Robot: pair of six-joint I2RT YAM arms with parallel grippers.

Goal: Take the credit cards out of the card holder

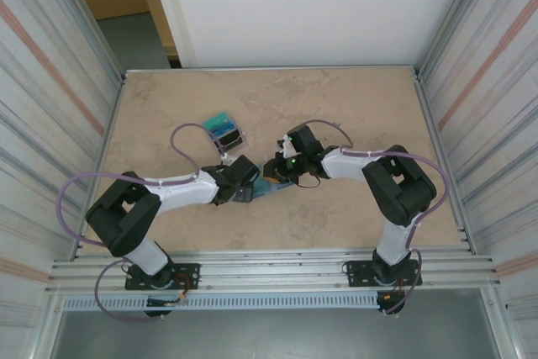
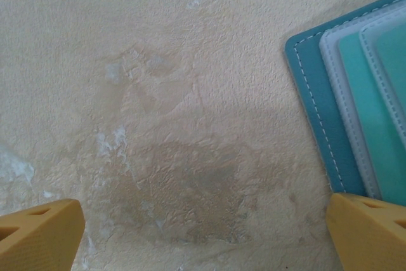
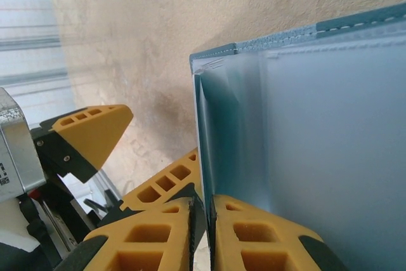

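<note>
Soft, even, rather bright light. Between the left fingers [image 2: 38, 236] a weak shadow darkens the surface [image 2: 158, 42]. Just beyond the right fingers [image 3: 260, 239] the picture looks hazy.

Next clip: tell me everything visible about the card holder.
The card holder is a soft, matte teal-blue wallet with pale stitching along its edge and frosted, see-through slot pockets; a teal card shows in one. It rests on the table, and the right hand is nearly shut on one panel's edge.

Card holder [image 2: 312, 93], mostly beyond the left wrist view's right edge.
</note>
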